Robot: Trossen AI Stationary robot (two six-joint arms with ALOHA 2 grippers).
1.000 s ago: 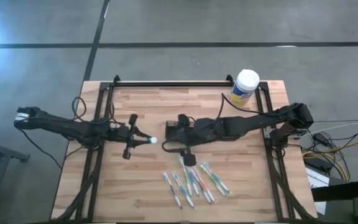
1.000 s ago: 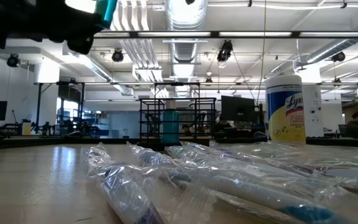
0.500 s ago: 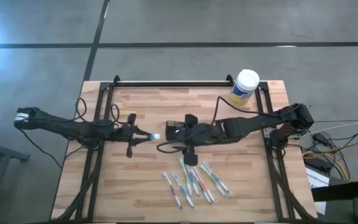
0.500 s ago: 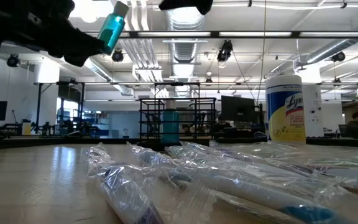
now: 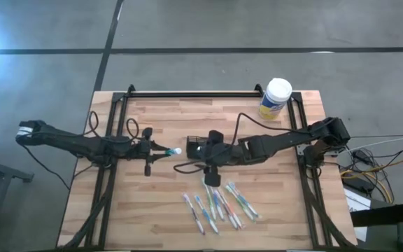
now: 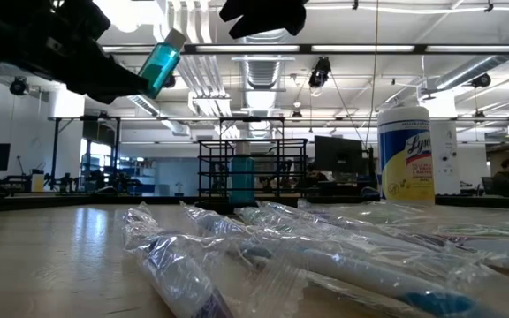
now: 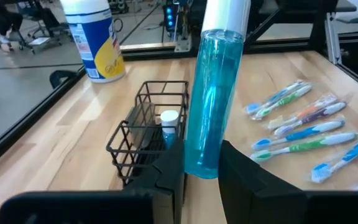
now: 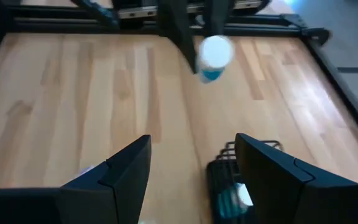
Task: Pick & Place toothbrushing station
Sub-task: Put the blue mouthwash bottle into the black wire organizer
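My left gripper (image 5: 161, 150) hangs over the table's left middle, shut on a clear blue bottle (image 7: 213, 106) with a white cap (image 5: 176, 151). The toothbrushing station (image 5: 196, 147), a small black wire holder, stands on the table's middle; inside it a second blue bottle (image 7: 168, 124) stands upright. My right gripper (image 8: 194, 168) hangs open above the holder (image 8: 235, 180), pointing toward the held bottle (image 8: 215, 53). In the low view the bottle (image 6: 159, 64) slants at the upper left and the right gripper (image 6: 263, 13) shows at the top edge. My left gripper pinches the bottle's bottom end (image 7: 202, 163) between its two fingers (image 7: 169, 177). The fingers come nearly level from the table's left and lie along the bottle. The bottle sticks out past the fingertips, cap end slanting upward toward the right arm, lifted clear of the table.
Several wrapped toothbrushes (image 5: 219, 203) lie spread on the near middle of the table, close in the low view (image 6: 281, 256). A white-lidded canister with a yellow label (image 5: 276, 96) stands at the far right corner. Bare wood lies between the holder and the left arm.
My left gripper has tipped forward and down, so the blue bottle has swung from steeply raised to a lower slant, its cap toward the holder. My right gripper has sunk and tipped downward above the holder, coming into the low view from above. Neither has opened or shut.
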